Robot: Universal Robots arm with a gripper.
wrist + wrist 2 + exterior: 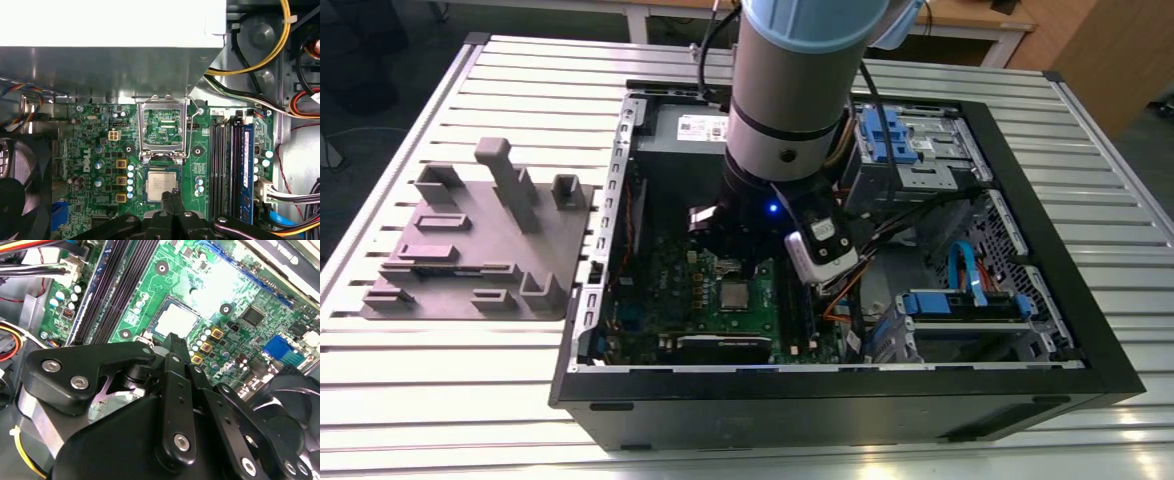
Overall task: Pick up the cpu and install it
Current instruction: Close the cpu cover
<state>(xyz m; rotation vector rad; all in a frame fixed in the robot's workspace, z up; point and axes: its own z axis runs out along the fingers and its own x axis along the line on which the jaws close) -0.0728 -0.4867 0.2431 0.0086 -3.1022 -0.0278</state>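
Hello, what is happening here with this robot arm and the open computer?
A robot arm is working inside an open computer case that lies on a metal table. Its gripper hangs just above the green motherboard, right by the cpu. The cpu already sits flat in its socket, while the shiny metal socket frame beside it stands flipped open. A grey moulded tray rests on the table, to the exterior view's left of the case.
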